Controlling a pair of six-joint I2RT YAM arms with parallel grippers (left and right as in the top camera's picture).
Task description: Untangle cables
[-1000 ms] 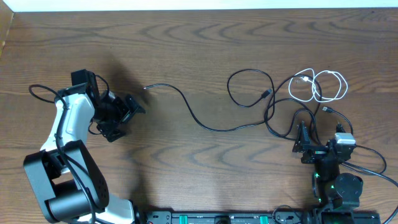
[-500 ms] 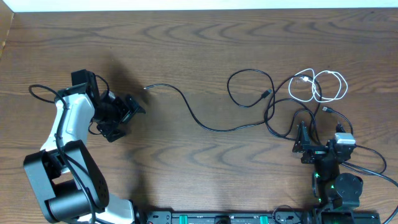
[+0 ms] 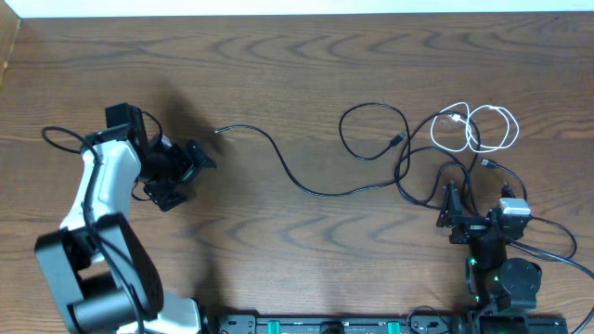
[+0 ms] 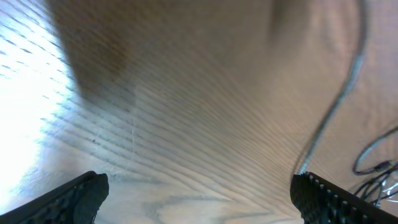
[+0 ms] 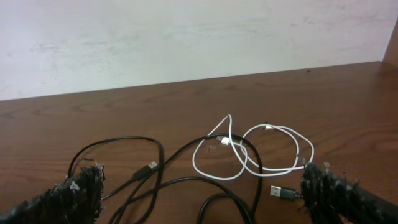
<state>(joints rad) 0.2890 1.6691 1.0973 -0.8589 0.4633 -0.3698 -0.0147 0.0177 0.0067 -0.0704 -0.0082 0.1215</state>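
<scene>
One long black cable (image 3: 297, 181) runs from its plug end near my left gripper across the table's middle to the bunch on the right. There, black cable loops (image 3: 371, 107) cross a coiled white cable (image 3: 478, 125). My left gripper (image 3: 193, 172) stands open left of the long cable's end, holding nothing. In the left wrist view the gripper (image 4: 202, 205) shows bare wood between its fingers and a blurred cable (image 4: 336, 106) at the right. My right gripper (image 3: 455, 209) is open just before the bunch. The right wrist view has the gripper (image 5: 205, 199) facing the white cable (image 5: 249, 152), black cables (image 5: 186, 180) and a USB plug (image 5: 283, 193).
The wooden table (image 3: 306, 65) ends at a pale wall along its far edge (image 5: 186, 37). Thicker black wires of the right arm (image 3: 548, 227) trail by its base at the lower right. The left arm's body (image 3: 97, 195) stands at the left.
The left arm's rear links have shifted very slightly. The cables and both grippers stay where they were.
</scene>
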